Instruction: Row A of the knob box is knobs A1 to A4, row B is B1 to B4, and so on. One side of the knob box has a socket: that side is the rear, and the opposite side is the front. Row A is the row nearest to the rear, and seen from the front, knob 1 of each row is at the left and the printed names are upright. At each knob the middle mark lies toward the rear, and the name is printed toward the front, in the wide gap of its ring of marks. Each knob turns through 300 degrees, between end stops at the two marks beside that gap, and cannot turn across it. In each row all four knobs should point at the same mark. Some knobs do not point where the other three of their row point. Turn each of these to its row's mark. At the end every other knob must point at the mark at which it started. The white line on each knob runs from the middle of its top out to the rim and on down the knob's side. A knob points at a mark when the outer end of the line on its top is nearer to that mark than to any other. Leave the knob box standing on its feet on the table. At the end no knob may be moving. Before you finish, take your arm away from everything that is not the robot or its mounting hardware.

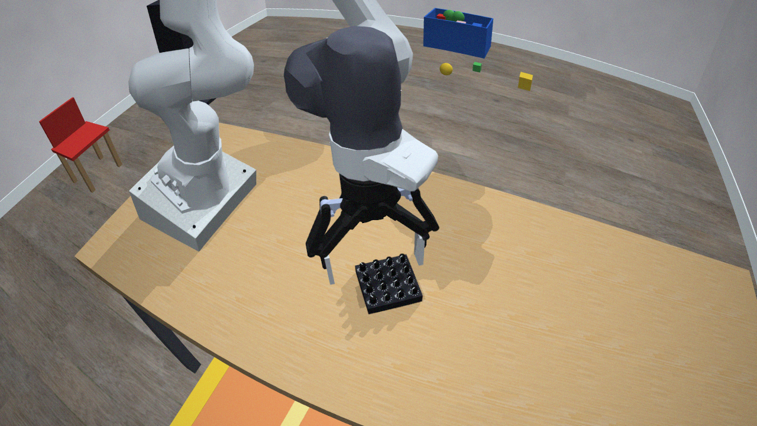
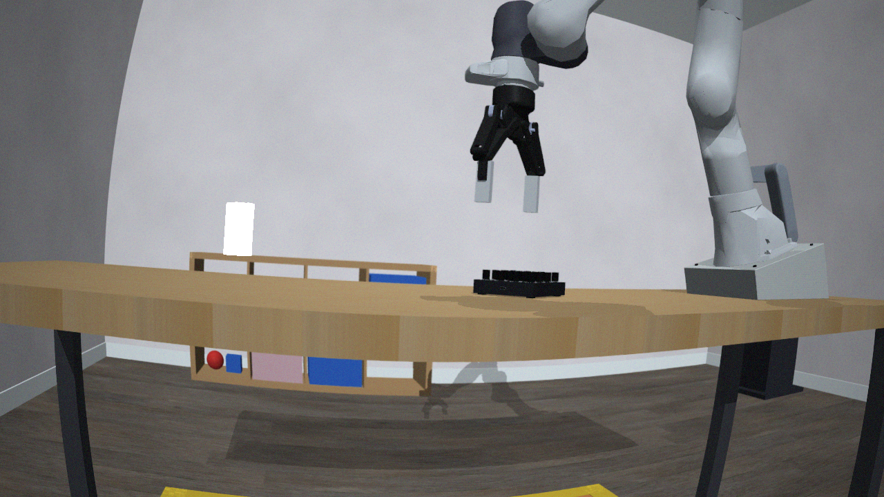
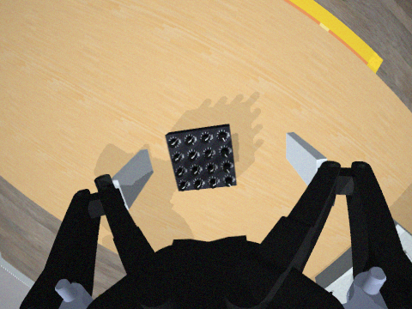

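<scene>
The black knob box [image 1: 395, 306] [image 2: 545, 290] [image 3: 197, 130] stands on the table, with four rows of four black knobs on top. Its socket [image 2: 502, 288] shows in the side facing the exterior camera. My gripper [image 1: 375, 273] [image 2: 506, 206] [image 3: 216, 153] is wide open and empty. It hangs well above the box, touching no knob. In the wrist view the box lies between the two fingers, left of the midpoint between them. White rings of marks and some white lines show on the knobs, but the names and exact pointing directions are too small to read surely.
The table [image 1: 555, 296] [image 2: 247, 302] [image 3: 86, 64] bears the box and the robot's base [image 1: 198, 222] [image 2: 719, 284]. The base stands well away from the box. A red chair [image 1: 79, 138], a blue bin [image 1: 455, 36] and a shelf [image 2: 309, 262] stand off the table.
</scene>
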`<action>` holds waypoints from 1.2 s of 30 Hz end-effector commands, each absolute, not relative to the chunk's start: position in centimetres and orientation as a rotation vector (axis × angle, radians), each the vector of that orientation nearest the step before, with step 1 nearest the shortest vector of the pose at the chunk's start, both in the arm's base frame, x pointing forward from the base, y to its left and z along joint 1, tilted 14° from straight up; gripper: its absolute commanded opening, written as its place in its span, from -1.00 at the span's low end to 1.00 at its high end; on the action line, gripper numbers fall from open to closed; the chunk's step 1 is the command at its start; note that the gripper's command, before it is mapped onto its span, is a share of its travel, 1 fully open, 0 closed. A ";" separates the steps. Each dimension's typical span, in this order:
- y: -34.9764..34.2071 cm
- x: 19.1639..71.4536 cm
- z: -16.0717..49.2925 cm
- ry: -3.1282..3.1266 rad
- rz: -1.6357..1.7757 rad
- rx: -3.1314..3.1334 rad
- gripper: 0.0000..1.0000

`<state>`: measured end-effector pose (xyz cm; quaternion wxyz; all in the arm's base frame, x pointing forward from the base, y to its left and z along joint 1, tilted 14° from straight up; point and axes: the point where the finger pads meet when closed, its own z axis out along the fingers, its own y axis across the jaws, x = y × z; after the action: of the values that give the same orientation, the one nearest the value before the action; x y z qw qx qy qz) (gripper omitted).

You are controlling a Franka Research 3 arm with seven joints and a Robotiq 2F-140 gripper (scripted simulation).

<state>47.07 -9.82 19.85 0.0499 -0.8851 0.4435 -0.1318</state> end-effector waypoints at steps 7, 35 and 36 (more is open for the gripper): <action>-9.2 45.1 23.4 1.332 -0.346 -2.708 1.00; -9.2 44.9 24.4 1.332 -0.346 -2.708 1.00; -9.2 44.9 24.4 1.332 -0.346 -2.708 1.00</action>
<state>44.96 -9.18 24.31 0.0532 -0.8882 0.4418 -0.1142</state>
